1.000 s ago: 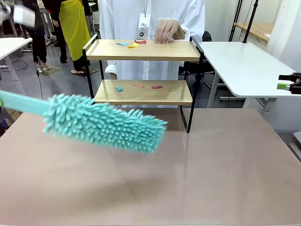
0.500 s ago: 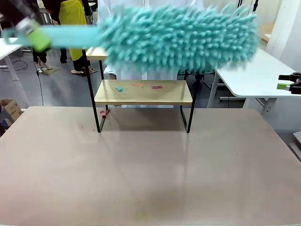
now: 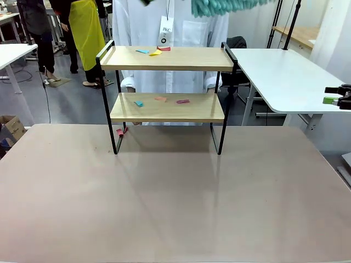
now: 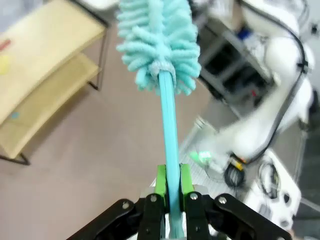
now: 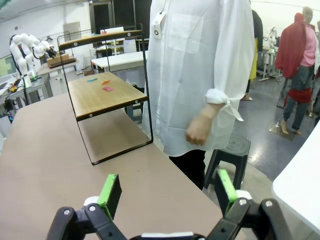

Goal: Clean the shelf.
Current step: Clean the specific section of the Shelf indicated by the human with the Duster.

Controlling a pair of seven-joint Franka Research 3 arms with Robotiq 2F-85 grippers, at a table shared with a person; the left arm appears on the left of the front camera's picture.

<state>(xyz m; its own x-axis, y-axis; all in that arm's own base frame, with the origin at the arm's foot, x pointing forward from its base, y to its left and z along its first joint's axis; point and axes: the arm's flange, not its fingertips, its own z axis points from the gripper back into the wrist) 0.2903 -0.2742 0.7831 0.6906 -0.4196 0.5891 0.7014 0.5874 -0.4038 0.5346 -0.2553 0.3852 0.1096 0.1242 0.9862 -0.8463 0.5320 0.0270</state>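
Two tools: left tool [image 4: 172, 176] clamps duster [image 4: 157, 45]; right tool [image 5: 167, 192] apart; scraps [image 3: 182, 101] dot shelf [image 3: 192, 58].

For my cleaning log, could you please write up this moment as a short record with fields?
Shelf: two-tier shelf on the brown table, person behind it
Top board: blue, yellow and red upper scraps
Lower board: blue, orange and pink lower scraps
Table: one red stray scrap near the shelf's left legs
Left gripper: fingers shut on the teal duster by its handle, head held high
Right gripper: open, holding nothing
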